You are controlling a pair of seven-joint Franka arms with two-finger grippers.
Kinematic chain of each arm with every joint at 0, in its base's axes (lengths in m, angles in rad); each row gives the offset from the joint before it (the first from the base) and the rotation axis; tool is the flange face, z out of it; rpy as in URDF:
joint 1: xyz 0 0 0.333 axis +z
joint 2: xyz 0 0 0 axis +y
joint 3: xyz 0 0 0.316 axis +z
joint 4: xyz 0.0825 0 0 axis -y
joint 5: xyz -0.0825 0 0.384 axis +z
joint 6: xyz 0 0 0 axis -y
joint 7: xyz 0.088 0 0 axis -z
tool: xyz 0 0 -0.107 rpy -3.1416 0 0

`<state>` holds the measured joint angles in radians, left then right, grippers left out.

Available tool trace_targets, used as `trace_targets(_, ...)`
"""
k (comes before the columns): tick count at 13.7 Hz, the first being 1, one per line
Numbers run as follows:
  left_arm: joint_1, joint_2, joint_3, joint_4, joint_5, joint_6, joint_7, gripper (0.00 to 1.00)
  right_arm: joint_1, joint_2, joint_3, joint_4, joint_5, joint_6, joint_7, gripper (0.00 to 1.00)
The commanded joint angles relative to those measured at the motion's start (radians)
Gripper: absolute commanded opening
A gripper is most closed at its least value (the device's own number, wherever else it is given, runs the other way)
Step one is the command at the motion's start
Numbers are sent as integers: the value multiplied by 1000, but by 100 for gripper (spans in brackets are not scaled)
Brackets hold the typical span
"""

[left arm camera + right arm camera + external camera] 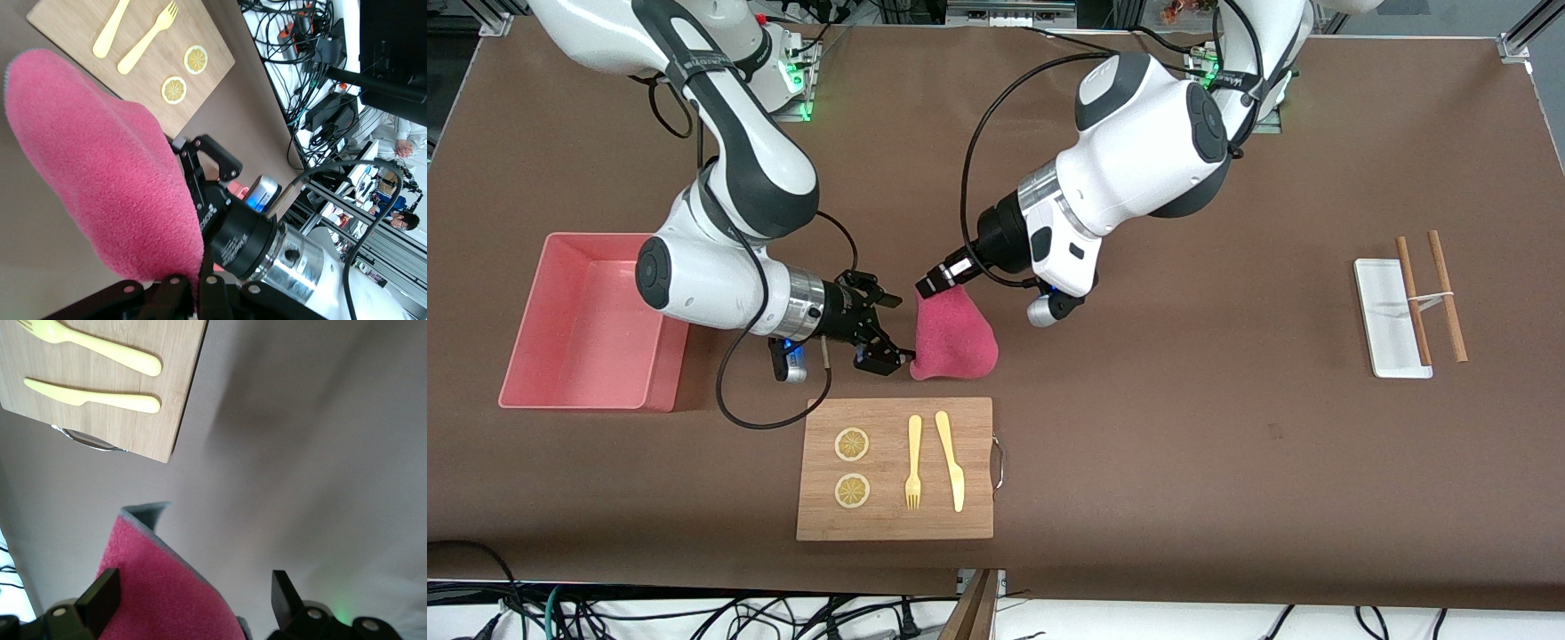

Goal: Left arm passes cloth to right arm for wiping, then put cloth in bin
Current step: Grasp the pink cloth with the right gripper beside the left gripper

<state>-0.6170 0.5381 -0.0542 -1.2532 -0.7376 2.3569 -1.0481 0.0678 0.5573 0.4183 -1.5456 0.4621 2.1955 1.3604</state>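
Note:
The magenta-red cloth (956, 340) hangs from my left gripper (932, 286), which is shut on its top corner over the table, just above the wooden board's edge. In the left wrist view the cloth (93, 153) drapes down from the shut fingers (175, 288). My right gripper (891, 332) is open beside the cloth, toward the bin. In the right wrist view the cloth (167, 600) lies between its spread fingers (100, 597) without being gripped. The salmon-pink bin (525, 320) stands empty at the right arm's end of the table.
A wooden board (894, 511) with a yellow fork (913, 462), a knife (951, 458) and two lemon slices (852, 444) lies nearer the camera than the cloth. A white tray (1387, 311) with two brown sticks (1447, 293) sits toward the left arm's end.

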Motion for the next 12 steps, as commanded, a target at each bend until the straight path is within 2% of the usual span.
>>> trace_targets(1,-29,5,16,0,-19,10,-17,4,4,13,7,-11,20,53,28,100)
trace_targets(4,-30,3,16,0,-19,10,-17,4,3,16,7,-7,84,78,25,100)
trace_targets(6,-30,0,16,0,-19,10,-15,4,18,32,7,-8,92,128,31,100)
trace_targets(10,-26,-1,16,-2,-19,5,-15,4,35,39,7,-19,93,135,29,98)
trace_targets(11,-26,0,16,-2,-19,5,-15,4,38,39,7,-28,93,136,26,92)
trace_targets(12,-26,0,16,-2,-19,5,-15,4,41,39,7,-31,93,135,16,70)
